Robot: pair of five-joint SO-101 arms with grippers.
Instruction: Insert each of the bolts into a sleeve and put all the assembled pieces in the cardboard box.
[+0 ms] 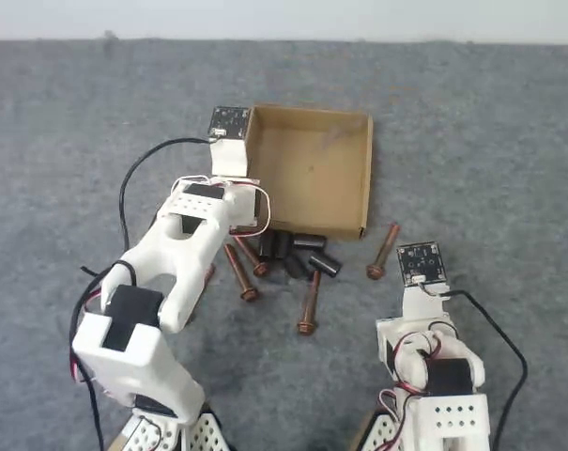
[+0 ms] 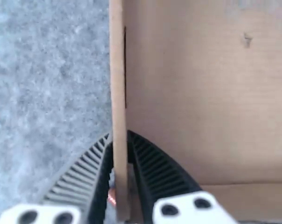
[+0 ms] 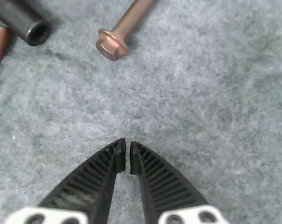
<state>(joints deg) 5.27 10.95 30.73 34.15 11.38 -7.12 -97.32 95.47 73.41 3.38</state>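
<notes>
The open cardboard box (image 1: 312, 169) lies at the back of the grey carpet. My left gripper (image 2: 118, 140) is shut on the box's left wall (image 2: 117, 70), one finger inside and one outside, near the front-left corner. Several black sleeves (image 1: 298, 249) lie in a heap just in front of the box, with copper bolts (image 1: 309, 301) scattered around them. One bolt (image 1: 385, 250) lies apart to the right; its flanged head (image 3: 112, 44) is a short way ahead of my right gripper (image 3: 127, 156), which is shut on nothing, low over the carpet. No sleeve lies beside that bolt.
The box floor (image 2: 201, 93) is bare. Two bolts (image 1: 239, 272) lie close by the left arm's white body (image 1: 180, 254). Black cables (image 1: 138, 178) loop beside each arm. Open carpet stretches to the right of the box and bolts.
</notes>
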